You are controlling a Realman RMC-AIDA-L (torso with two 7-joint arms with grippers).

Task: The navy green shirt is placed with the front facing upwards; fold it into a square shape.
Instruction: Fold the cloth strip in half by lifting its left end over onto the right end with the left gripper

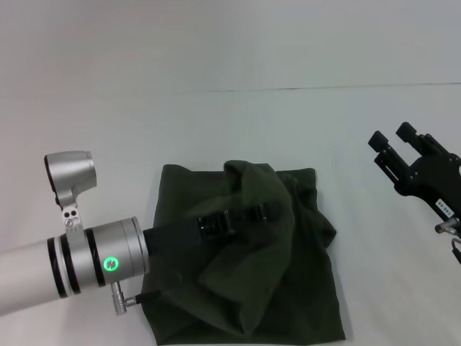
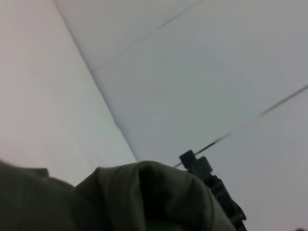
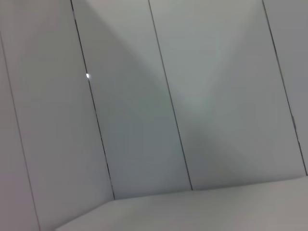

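Observation:
The navy green shirt (image 1: pixel 288 288) lies on the white table as a rough folded rectangle, plain green side showing. My left arm reaches across it from the left. My left gripper (image 1: pixel 241 216) is over the shirt's upper middle, opening on a raised fold of cloth that drapes over and around it. That bunched green shirt (image 2: pixel 144 197) fills the low part of the left wrist view, and a black gripper part (image 2: pixel 211 185) pokes out behind it. My right gripper (image 1: pixel 392 135) hangs open above the table at the right, well clear of the shirt.
The white table (image 1: pixel 216 130) stretches bare beyond the shirt to a seam line at the back. My left arm's silver forearm (image 1: pixel 94 263) lies left of the shirt. The right wrist view shows only pale wall panels (image 3: pixel 144 120).

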